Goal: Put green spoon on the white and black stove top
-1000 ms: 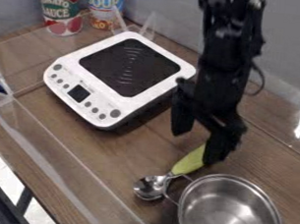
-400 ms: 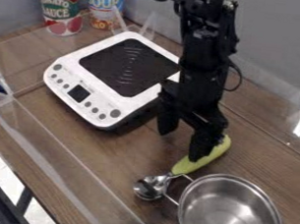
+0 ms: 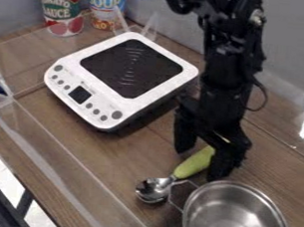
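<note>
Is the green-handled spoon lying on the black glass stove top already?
No, the green-handled spoon lies on the wooden table beside the steel pot.

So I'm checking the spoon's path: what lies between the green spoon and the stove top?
In the camera view, only bare wooden tabletop separates the green spoon from the stove top; the open gripper straddles the spoon's handle.

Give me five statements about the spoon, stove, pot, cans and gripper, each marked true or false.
1. The spoon lies on the stove. False: it lies on the table beside the pot.
2. The gripper is open above the spoon's green handle. True.
3. The pot stands on the stove. False: it stands on the table, at the near edge.
4. Two cans stand behind the stove. True.
5. The gripper holds the spoon in the air. False: the spoon rests on the table.
</note>
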Robot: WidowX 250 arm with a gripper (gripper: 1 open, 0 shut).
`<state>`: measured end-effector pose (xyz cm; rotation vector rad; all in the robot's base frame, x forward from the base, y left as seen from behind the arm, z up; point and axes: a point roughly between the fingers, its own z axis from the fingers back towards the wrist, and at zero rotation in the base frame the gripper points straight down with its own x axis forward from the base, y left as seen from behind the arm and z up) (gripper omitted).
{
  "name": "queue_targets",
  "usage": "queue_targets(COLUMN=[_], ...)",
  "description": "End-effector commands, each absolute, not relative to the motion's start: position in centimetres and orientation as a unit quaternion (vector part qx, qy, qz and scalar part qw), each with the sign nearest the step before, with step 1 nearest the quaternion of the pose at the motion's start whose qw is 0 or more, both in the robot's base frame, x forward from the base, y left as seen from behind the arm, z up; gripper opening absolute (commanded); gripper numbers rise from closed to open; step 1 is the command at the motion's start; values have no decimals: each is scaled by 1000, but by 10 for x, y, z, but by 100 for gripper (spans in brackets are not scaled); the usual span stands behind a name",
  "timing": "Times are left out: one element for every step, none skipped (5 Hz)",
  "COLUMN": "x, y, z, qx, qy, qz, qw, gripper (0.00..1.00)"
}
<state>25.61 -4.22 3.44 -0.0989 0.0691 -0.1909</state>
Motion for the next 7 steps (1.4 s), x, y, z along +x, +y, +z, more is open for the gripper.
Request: queue_targets(x=[260, 258, 258, 257, 253, 250, 251], y=[-57, -60, -64, -68, -68, -65, -73], z=[53, 51, 49, 49, 49, 46, 59], qx=[-55, -58, -60, -62, -64, -65, -64], qy=[2, 1, -1, -4, -5, -6, -8], qz=[-119, -111, -97, -80, -101, -116, -110], qw=[991, 992, 994, 995, 993, 991, 992], gripper=[100, 100, 100, 100, 0, 100, 0])
